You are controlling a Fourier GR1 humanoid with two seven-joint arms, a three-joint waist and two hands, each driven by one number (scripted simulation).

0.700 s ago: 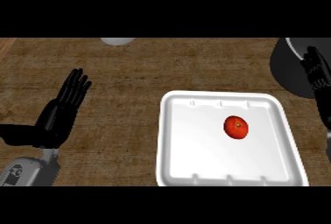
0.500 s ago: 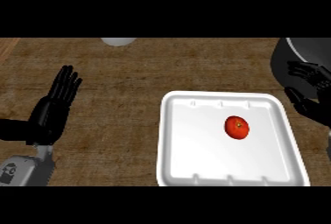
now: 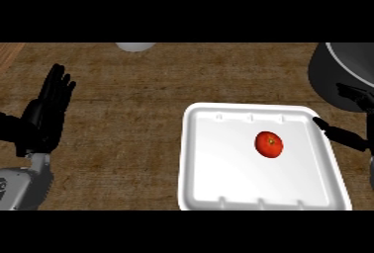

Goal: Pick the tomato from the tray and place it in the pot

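Note:
A red tomato [image 3: 269,144] lies right of centre in the white tray [image 3: 219,168] on the wooden counter. The dark pot [image 3: 337,74] stands at the far right, cut off by the view's edge. My right hand [image 3: 348,136] shows at the right edge, between the pot and the tray's right rim, with its fingers spread and nothing in it; it is a short way right of the tomato. My left hand [image 3: 45,116] rests open at the left edge, fingers up, far from the tray.
A pale round object [image 3: 134,46] peeks in at the counter's far edge, left of centre. Bare wooden counter [image 3: 139,108] lies between the left hand and the tray.
The right hand has moved down from beside the pot toward the tray's right rim. The left hand has drifted left. The tomato and tray have not moved.

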